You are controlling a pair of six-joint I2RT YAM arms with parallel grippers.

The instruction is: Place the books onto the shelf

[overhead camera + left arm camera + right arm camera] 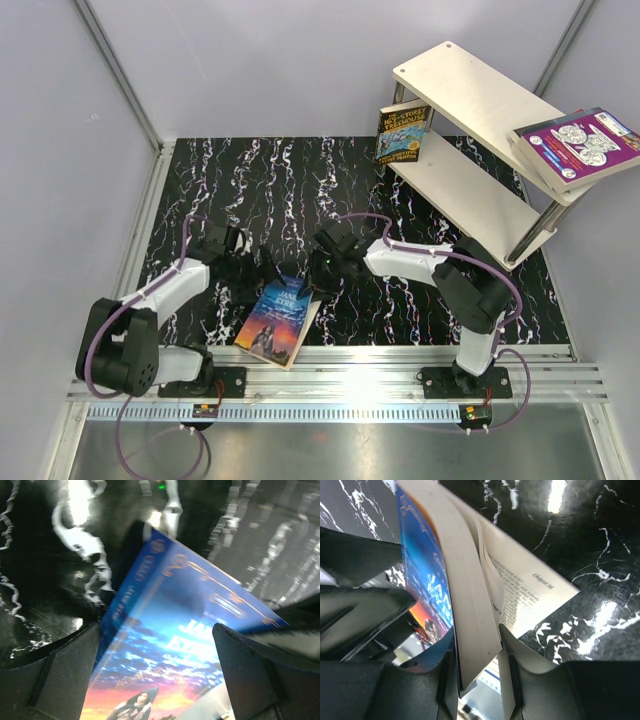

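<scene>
Right hand (pixel 477 652) clamps the Jane Eyre book (pixel 277 318).

Jane Eyre paperback (pixel 277 318), blue-orange cover, tilted, pages fanning; one edge pinched between right fingers (pixel 560 687), left fingers (pixel 65 677) flanking it.

On the marbled table (pixel 250 180) stands the shelf (pixel 470 85), purple book (pixel 580 145) on top, a Treehouse book (pixel 403 130) on its lower board.

Jane Eyre book (pixel 277 320) at table's (pixel 260 190) front edge, centre; shelf (pixel 470 92) stands back right.
</scene>
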